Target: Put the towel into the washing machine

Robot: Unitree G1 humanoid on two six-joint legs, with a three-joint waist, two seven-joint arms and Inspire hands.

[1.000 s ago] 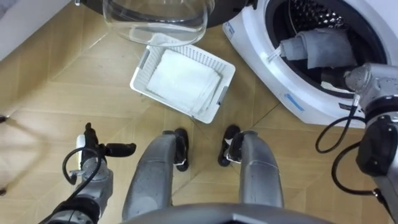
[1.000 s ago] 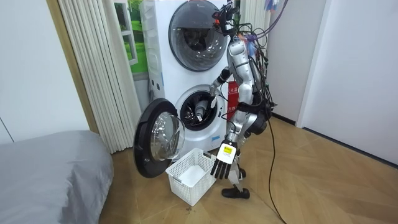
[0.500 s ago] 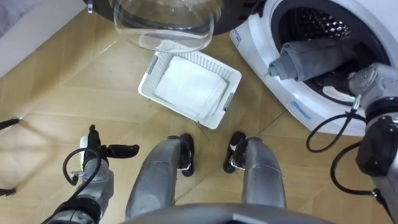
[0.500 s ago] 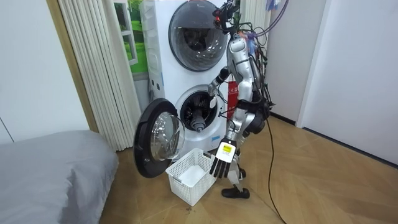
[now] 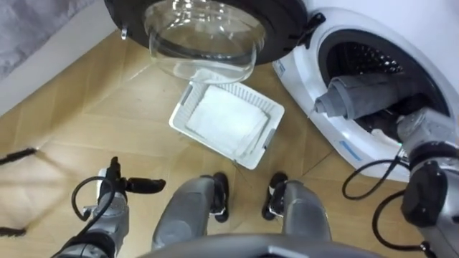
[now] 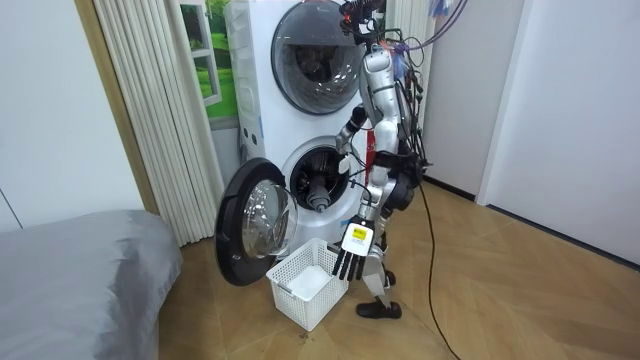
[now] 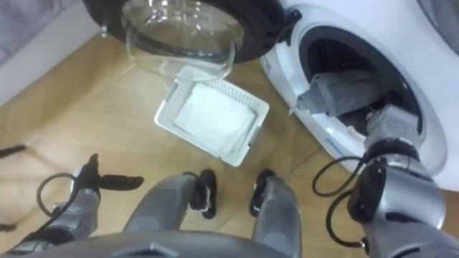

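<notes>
Towel [image 5: 362, 93]: half inside washing machine [image 5: 326, 127]
Right hand [image 5: 409, 123]: by the towel, hold cannot tell
Left hand [image 5: 140, 185]: wide, empty
To do: push towel all in

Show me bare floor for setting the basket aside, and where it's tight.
Widest free patch: the wood floor left of the basket, between the open door and the left hand. A narrow strip runs between basket and washing machine. Crowded: the drum mouth, taken up by the grey towel and the right arm.
</notes>
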